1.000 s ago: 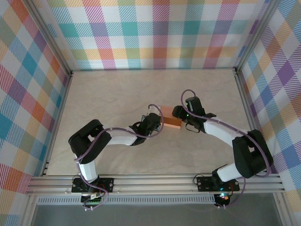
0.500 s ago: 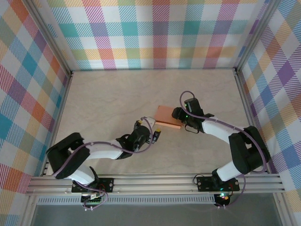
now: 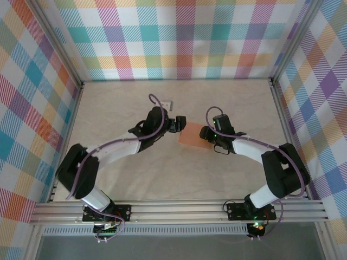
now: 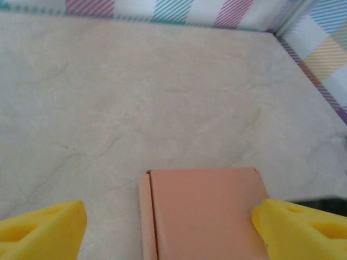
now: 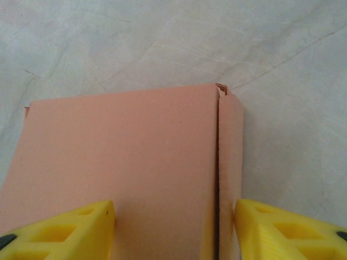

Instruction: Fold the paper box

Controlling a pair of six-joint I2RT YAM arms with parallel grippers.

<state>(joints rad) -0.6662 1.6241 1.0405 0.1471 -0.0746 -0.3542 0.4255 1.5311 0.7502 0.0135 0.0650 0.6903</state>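
two robot arms reach in to the middle of the pale table, one from each side. the paper box lies flat on the table between them. it is orange-pink and thin, like a small shut book.

the left pincer is by the far left corner of the box. in the left wrist view its two yellow fingers are wide apart, and the end of the box sits low between them. one finger is well clear of the box, with bare table in the gap. the other finger is right at the box's corner, and i cannot tell if it touches. a thin folded strip runs down one long side of the box. this pincer is apart and holds nothing.

the right pincer is at the right side of the box. in the right wrist view its yellow fingertips are apart too. one is over the flat top of the box. the other is just beside the box's edge, next to a narrow side flap. the top corner of that flap is a bit crumpled. this pincer is not squeezed on the box.

bright checked walls stand around the table.
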